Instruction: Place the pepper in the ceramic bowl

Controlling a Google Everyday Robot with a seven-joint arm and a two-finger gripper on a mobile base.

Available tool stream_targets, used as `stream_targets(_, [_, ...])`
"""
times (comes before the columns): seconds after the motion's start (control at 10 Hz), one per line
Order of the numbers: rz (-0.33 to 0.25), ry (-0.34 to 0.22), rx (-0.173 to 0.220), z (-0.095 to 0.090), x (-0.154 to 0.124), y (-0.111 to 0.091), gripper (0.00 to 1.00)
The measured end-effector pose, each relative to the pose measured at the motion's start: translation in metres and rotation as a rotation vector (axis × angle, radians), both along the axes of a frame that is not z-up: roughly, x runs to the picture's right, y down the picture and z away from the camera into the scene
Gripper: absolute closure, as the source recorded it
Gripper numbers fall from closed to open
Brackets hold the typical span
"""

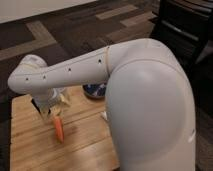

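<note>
One arm (75, 70), white and thick, reaches in from the robot's bulky body at the three o'clock side of the view and runs across to a rounded joint near nine o'clock. From there it turns down toward a wooden table (30, 145). The gripper (56, 109) hangs below that joint, over the left half of the tabletop, with its pale jaws spread wide and holding nothing. Its tips sit just above the upper end of the pepper (59, 130), and whether they touch it cannot be told. The pepper lies on the bare wood at six o'clock from the gripper, a slim orange-red shape running roughly from twelve to six o'clock, its narrow tip pointing toward the near edge of the table. The ceramic bowl (94, 91), dark blue and glossy, stands on the far edge of the table at about two o'clock from the pepper. It is well apart from the pepper, and its upper rim is hidden behind the arm. A dark sliver (36, 103) shows at nine o'clock from the gripper, mostly covered by the arm. A small white piece (104, 116) peeks out beside the robot's body at five o'clock from the bowl. Grey and brown carpet (60, 30) fills the floor beyond, and dark furniture (185, 25) stands at one o'clock.
</note>
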State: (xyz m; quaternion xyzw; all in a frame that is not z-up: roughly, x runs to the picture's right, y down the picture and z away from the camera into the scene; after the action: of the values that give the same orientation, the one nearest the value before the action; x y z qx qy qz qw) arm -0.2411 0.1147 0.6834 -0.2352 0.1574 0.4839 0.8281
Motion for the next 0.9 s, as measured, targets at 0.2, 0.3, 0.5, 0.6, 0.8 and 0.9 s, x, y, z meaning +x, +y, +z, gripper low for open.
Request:
stream_targets(0.2, [0.017, -0.031, 0.032, 0.012, -0.012, 0.005, 0.35])
stream_targets(0.3, [0.021, -0.049, 0.042, 0.015, -0.02, 0.011, 0.35])
stream_targets(0.5, [0.05, -0.06, 0.053, 0.027, -0.027, 0.027, 0.35])
stream_targets(0.6, [0.063, -0.065, 0.055, 0.032, -0.031, 0.035, 0.35])
stream_targets(0.8, [0.093, -0.064, 0.048, 0.042, -0.028, 0.051, 0.35])
stream_targets(0.9, [0.107, -0.063, 0.041, 0.048, -0.026, 0.059, 0.35])
